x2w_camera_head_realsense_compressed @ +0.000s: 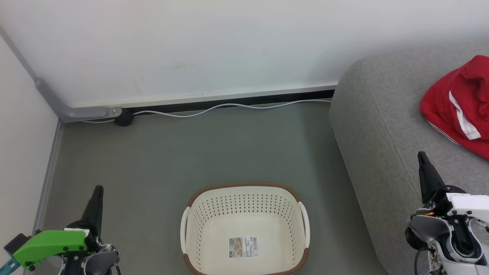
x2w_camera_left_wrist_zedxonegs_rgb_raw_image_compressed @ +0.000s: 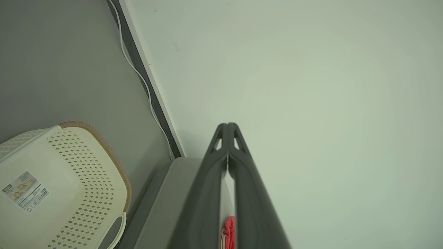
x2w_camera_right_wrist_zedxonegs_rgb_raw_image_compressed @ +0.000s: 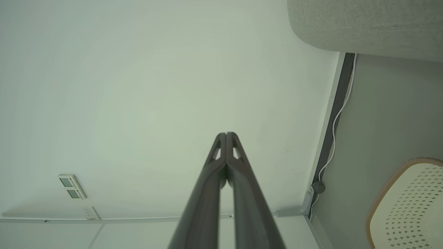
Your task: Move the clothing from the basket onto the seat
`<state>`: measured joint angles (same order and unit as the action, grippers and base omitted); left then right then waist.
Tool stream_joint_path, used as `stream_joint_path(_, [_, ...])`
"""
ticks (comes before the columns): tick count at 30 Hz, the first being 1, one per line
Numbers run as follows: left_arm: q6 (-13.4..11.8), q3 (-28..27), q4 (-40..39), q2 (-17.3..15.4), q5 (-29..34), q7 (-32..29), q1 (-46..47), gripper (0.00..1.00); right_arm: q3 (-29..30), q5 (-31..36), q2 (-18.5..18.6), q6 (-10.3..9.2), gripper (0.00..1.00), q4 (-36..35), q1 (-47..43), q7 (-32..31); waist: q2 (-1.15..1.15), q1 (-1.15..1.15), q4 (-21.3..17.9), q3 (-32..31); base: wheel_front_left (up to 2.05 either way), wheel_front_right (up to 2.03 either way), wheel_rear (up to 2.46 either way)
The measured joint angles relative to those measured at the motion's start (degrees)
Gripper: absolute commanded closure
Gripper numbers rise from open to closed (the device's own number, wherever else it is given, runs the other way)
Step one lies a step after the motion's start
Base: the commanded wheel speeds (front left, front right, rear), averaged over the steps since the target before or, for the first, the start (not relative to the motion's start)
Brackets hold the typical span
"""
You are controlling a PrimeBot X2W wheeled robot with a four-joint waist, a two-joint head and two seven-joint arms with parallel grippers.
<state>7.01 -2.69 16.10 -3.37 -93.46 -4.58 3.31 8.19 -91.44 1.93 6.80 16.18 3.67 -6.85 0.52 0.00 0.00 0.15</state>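
Red striped clothing (x2w_camera_head_realsense_compressed: 458, 103) is lying on the grey fabric sofa (x2w_camera_head_realsense_compressed: 378, 126), beyond the closed, empty right gripper (x2w_camera_head_realsense_compressed: 421, 156); left gripper (x2w_camera_head_realsense_compressed: 98, 189), closed, is sitting farther.

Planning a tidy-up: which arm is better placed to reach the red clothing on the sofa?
Right, most likely. The right gripper, shut, shows against the sofa near the red clothing; the left gripper, also shut, sits left of the empty basket, over the floor.

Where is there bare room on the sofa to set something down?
The sofa is bare between its rounded left edge and the red clothing, and nearer, around the shut right gripper. It is crowded at the far right, where the clothing lies.
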Motion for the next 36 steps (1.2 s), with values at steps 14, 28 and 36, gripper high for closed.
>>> stream_joint_path(14, [0.0,0.0,0.0,0.0,0.0,-0.2,0.0,1.00,0.0,0.0,0.0,0.00,1.00,0.0,0.0,0.0,0.00,0.00,0.0,0.0,0.00,0.00,0.00])
stream_joint_path(28, [0.0,-0.1,0.0,0.0,0.0,-0.3,0.0,1.00,-0.1,-0.3,0.0,0.00,1.00,-0.1,0.0,0.0,0.00,0.00,0.0,0.0,0.00,0.00,0.00])
stream_joint_path(36, [0.0,-0.1,0.0,0.1,0.0,-0.4,0.0,1.00,-0.1,-0.3,0.0,0.00,1.00,-0.1,0.0,0.0,0.00,0.00,0.0,0.0,0.00,0.00,0.00])
